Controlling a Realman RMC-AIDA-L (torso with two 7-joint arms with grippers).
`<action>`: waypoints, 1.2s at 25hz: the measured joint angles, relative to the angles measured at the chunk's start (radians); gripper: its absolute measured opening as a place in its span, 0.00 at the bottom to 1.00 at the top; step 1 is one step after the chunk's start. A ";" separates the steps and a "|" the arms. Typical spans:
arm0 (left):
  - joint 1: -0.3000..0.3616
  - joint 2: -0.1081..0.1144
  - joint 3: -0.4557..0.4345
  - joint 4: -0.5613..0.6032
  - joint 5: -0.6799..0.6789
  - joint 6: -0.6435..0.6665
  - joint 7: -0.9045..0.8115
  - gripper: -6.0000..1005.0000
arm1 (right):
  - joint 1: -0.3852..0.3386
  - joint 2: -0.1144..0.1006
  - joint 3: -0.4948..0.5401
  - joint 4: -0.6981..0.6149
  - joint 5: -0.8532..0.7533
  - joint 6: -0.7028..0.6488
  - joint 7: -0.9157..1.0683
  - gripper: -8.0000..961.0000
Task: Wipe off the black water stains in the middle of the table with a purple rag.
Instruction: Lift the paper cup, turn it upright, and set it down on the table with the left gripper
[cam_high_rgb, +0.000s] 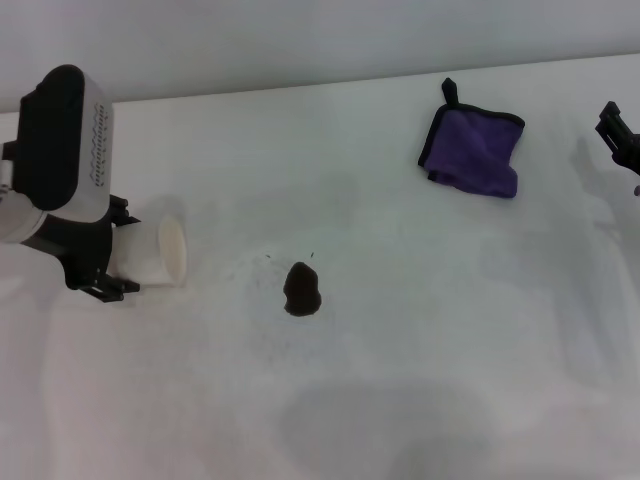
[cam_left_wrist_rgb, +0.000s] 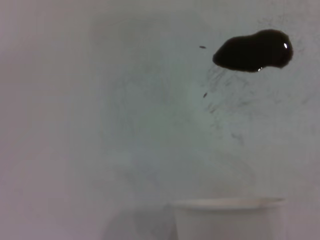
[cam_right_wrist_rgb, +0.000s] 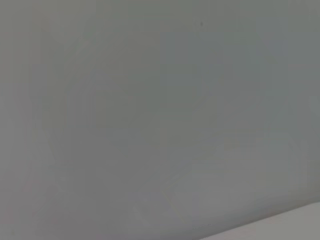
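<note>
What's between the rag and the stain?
Nothing: in the head view, only bare white table runs from the purple rag to the stain. The cup lies on the stain's other side.

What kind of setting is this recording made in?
Probably a bare lab test bench: a plain white table against a blank wall, holding only a staged dark blot, a purple rag and a white paper cup.

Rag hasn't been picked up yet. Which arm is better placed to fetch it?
Probably the right. The right claw is at the table's right edge, near the purple rag; the left claw is far across, holding a white cup.
</note>
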 joint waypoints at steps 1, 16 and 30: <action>0.002 0.000 0.000 -0.001 -0.004 -0.003 0.000 0.80 | 0.000 0.000 0.000 0.000 0.000 0.000 0.000 0.90; 0.071 -0.002 0.001 -0.014 -0.380 -0.253 -0.066 0.78 | 0.008 -0.001 -0.001 -0.002 -0.001 0.000 0.000 0.90; 0.256 -0.012 0.079 -0.379 -1.407 -0.366 0.566 0.78 | -0.012 -0.005 0.005 -0.011 -0.001 0.000 0.000 0.90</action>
